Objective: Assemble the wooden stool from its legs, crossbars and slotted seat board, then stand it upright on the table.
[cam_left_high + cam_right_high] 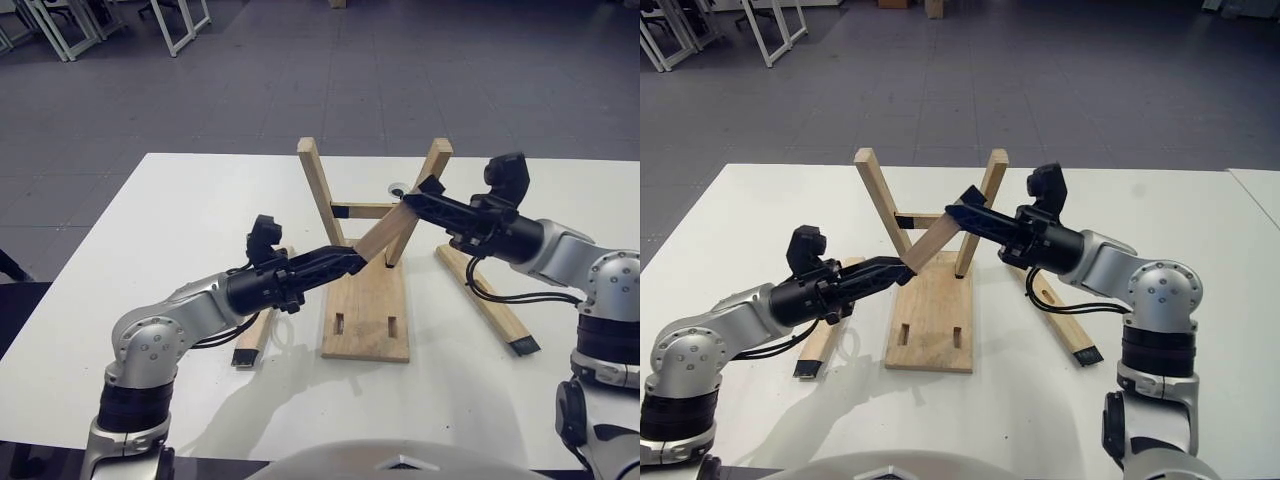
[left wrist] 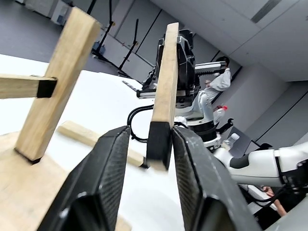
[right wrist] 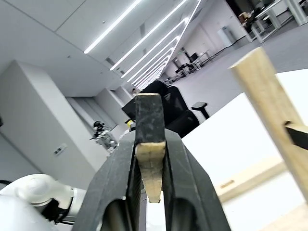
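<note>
The slotted seat board (image 1: 365,318) lies flat on the white table (image 1: 180,230). Two legs (image 1: 320,190) stand up from it, splayed apart and joined by a short crossbar (image 1: 362,211). A loose wooden bar (image 1: 385,232) hangs slanted in front of them. My right gripper (image 1: 425,190) is shut on its upper end, also seen as the bar (image 3: 150,163) pinched between the fingers (image 3: 122,183). My left gripper (image 2: 150,139) straddles the bar's black-tipped lower end (image 2: 159,139), open, with a gap on one side.
A loose leg (image 1: 488,298) with a black tip lies on the table to the right of the board, under my right arm. Another wooden piece (image 1: 255,340) lies left of the board beneath my left arm. The table's front and far left are bare.
</note>
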